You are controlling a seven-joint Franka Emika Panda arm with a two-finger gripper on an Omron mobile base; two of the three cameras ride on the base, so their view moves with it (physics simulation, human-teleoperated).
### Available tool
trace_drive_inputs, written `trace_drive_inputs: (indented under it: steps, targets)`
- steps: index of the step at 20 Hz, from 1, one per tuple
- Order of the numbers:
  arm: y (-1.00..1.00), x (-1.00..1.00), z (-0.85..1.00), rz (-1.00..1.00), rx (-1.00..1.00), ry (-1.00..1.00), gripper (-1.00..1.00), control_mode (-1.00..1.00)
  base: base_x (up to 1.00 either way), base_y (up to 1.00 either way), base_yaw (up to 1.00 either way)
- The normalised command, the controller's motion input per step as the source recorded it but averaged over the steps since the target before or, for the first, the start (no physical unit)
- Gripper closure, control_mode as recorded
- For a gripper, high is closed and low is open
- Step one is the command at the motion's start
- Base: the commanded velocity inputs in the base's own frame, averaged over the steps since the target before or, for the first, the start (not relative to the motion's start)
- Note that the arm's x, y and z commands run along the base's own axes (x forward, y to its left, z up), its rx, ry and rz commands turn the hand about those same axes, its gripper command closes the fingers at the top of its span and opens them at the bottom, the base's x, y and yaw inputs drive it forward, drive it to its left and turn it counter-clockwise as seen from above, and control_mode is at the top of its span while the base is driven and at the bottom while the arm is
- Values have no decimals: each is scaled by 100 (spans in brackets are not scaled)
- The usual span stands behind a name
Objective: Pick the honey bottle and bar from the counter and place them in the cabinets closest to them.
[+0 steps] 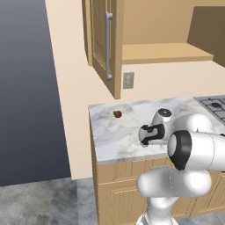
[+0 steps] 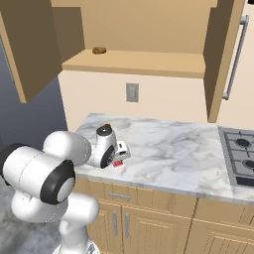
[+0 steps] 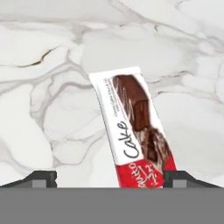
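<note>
Low over the white-grey veined marble counter [image 3: 52,109], near its front edge, the two-finger gripper [image 3: 109,177] points down with its jaws spread wide, one dark fingertip [image 3: 41,177] on each side of the flat red-and-white wrapped bar [image 3: 133,131]. The hand view shows open marble between the left tip and the wrapper, while the right tip sits just beside the wrapper's red end; whether it touches cannot be told. Nothing is clamped. The bar lies flat on the marble, slightly slanted across the hand view, its white end farthest from the fingers.

From the right base view, the gripper [image 2: 119,155] hangs near the counter's left front part, a sliver of red showing below it. Bare marble stretches right toward the dark gas hob [image 2: 243,158]. A small brown lump [image 1: 117,114] sits well apart, nearer the wall. Above, the light wooden wall cabinet [image 2: 134,62] stands open, its plain shelf carrying a small brown object [image 2: 99,50] at its left end.
</note>
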Motion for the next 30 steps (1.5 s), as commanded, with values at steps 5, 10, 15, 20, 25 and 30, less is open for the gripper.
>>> trace_drive_inputs:
  steps: [5,10,15,20,25,30]
  targets:
    - [-5,-1,1,0,0,-2,-100,-100,0,0,0]
    - [0,42,3,-1,1,-1,-100,-100,0,0,0]
    - [0,12,0,0,0,0,-100,-100,0,0,0]
    - [-1,11,-8,0,-1,-1,-100,-100,0,0,0]
    - [0,23,-32,0,-6,1,-100,-100,0,0,0]
    - [0,1,-44,1,-10,4,100,-100,0,0,0]
